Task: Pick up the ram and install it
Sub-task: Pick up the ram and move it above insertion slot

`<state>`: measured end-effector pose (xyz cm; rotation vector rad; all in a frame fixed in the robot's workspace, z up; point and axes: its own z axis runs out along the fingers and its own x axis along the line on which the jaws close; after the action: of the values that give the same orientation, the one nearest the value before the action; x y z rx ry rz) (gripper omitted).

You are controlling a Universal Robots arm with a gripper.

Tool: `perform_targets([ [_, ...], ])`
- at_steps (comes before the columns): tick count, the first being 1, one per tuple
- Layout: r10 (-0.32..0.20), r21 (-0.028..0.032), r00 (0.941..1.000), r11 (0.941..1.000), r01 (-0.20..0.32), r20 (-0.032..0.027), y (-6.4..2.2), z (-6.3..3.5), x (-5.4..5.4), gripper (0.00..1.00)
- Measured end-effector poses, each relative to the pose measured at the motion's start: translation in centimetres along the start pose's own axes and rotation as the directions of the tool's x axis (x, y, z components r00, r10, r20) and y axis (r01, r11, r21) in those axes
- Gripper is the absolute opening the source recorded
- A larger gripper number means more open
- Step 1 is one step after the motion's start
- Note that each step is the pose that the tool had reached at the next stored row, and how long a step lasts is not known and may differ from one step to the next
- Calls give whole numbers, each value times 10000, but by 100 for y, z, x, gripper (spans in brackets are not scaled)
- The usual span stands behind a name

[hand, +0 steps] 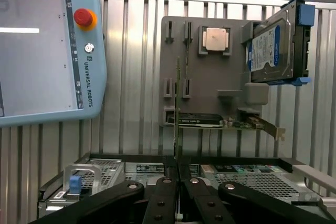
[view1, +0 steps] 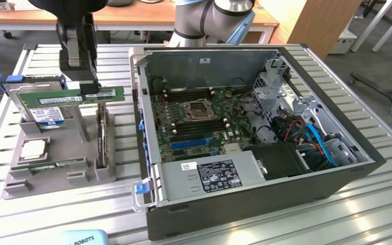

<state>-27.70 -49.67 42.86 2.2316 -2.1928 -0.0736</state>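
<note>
The exterior view shows the ram's (view1: 59,97) broad face, pinched tight in my hand (view1: 89,89) above the grey holder (view1: 46,179). My wrist view shows only its thin edge, seemingly clear of the holder.

We see the long, thin green circuit-board ram stick (view1: 49,98), with dark chips and a white label, held level on its long edge in the gripper (view1: 90,91). It hangs above the grey parts holder (view1: 46,185).

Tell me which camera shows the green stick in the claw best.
The exterior view: the ram shows its green face and white label, held in the claw. The wrist view catches it edge-on, a thin line.
</note>
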Motion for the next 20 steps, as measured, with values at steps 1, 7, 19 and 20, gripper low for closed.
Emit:
perform_targets([
  [1,0,0,10000,10000,0,0,-11,0,0,12],
  [7,1,0,10000,10000,-1,0,-75,-4,1,12],
  [19,1,0,10000,10000,-1,1,-263,-11,4,12],
  [20,1,0,10000,10000,-1,1,-284,-12,4,12],
])
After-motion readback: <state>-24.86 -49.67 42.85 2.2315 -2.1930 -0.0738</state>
